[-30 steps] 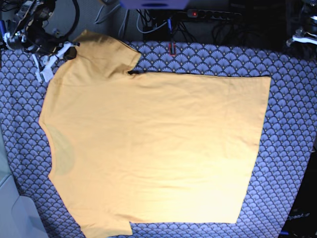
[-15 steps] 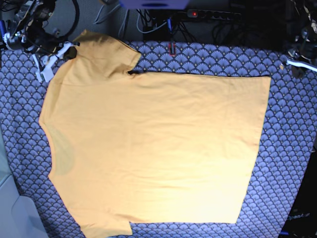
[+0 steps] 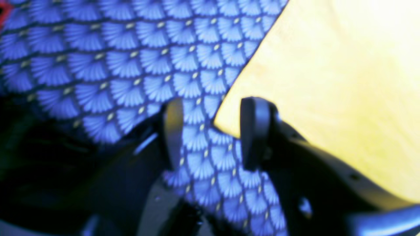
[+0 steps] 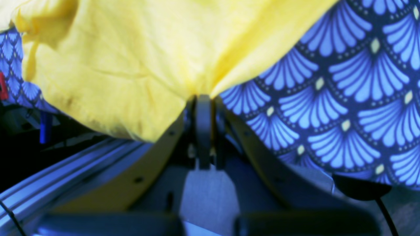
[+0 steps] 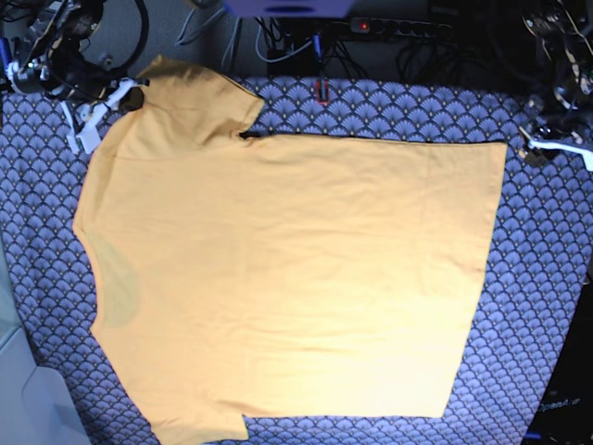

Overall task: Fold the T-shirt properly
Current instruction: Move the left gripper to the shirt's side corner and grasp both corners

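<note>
The yellow-orange T-shirt (image 5: 287,269) lies spread flat on the blue fan-patterned cloth (image 5: 547,278), neck toward the left and hem toward the right. My right gripper (image 5: 125,98) is at the far left sleeve. In the right wrist view it (image 4: 203,98) is shut on a bunched fold of the T-shirt (image 4: 131,65). My left gripper (image 5: 542,148) hovers just right of the far hem corner. The left wrist view shows it (image 3: 213,131) open, with the T-shirt (image 3: 328,82) corner lying between its fingers (image 3: 254,131). A thin dark thread (image 5: 371,138) runs along the far edge.
A power strip (image 5: 394,26) with a red light and tangled cables sit behind the table's far edge. A small red object (image 5: 321,90) lies on the cloth near that edge. A pale grey surface (image 5: 23,389) borders the lower left corner.
My left arm has come down from the far right toward the T-shirt's hem corner and its jaws have opened. The right gripper and the T-shirt have not moved.
</note>
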